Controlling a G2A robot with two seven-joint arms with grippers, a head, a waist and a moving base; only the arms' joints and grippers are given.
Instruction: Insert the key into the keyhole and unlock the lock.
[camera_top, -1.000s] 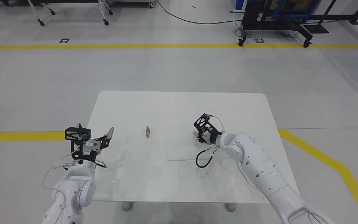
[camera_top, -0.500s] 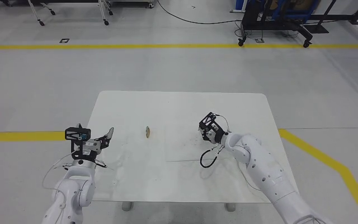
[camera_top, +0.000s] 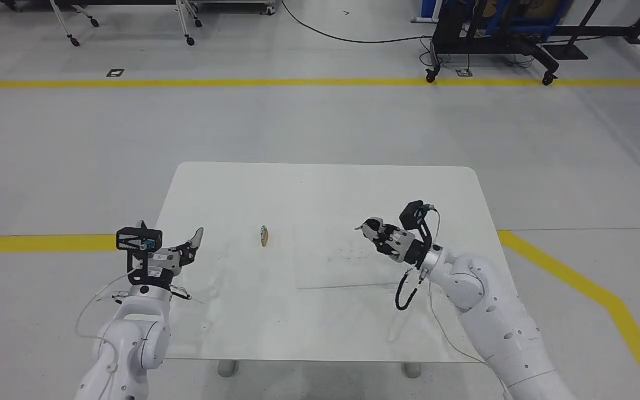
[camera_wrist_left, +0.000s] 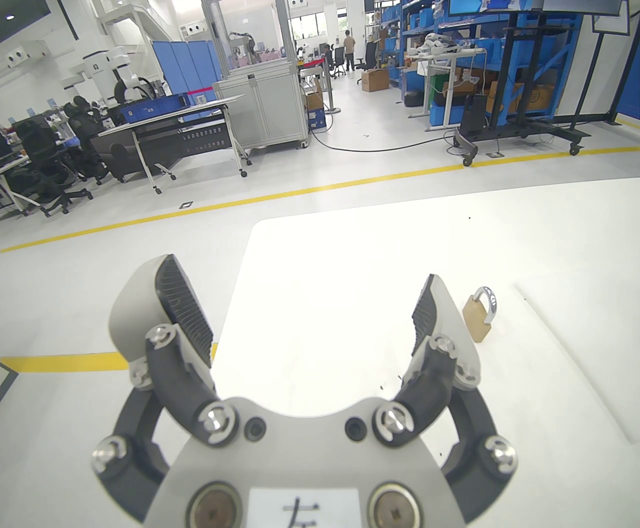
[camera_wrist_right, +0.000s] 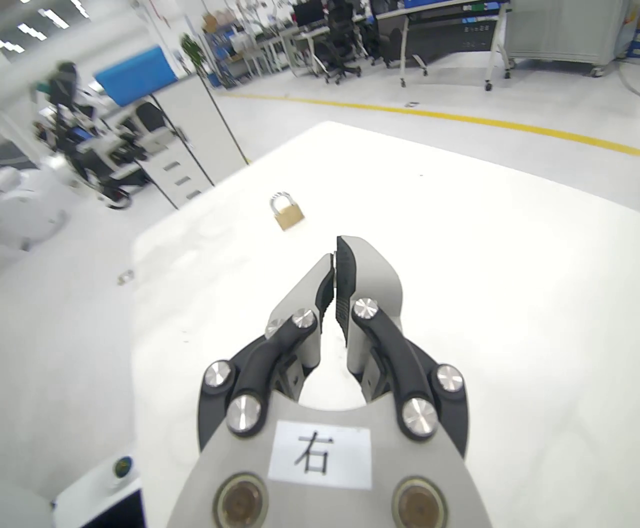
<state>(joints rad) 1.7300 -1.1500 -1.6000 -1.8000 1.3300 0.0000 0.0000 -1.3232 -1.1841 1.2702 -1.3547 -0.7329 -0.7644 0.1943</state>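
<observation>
A small brass padlock (camera_top: 262, 236) with a silver shackle lies on the white table (camera_top: 320, 190), left of centre; the wrist views show it too (camera_wrist_left: 477, 312) (camera_wrist_right: 287, 212). My right gripper (camera_top: 368, 229) hovers right of centre and points toward the padlock. Its fingers (camera_wrist_right: 334, 255) are pressed together, with only a thin sliver of the key showing between the tips. My left gripper (camera_top: 190, 265) (camera_wrist_left: 300, 280) stands open at the table's left edge, with nothing between its fingers and the padlock a short way beyond its tips.
The table's left edge (camera_wrist_left: 235, 300) runs under my left gripper. A faint raised sheet edge (camera_top: 340, 286) crosses the tabletop near the front. A black cable (camera_top: 405, 292) loops off my right wrist.
My right gripper has risen from the table's middle, drawn back to the right and turned its tips toward the padlock. The left arm and the padlock have not moved.
</observation>
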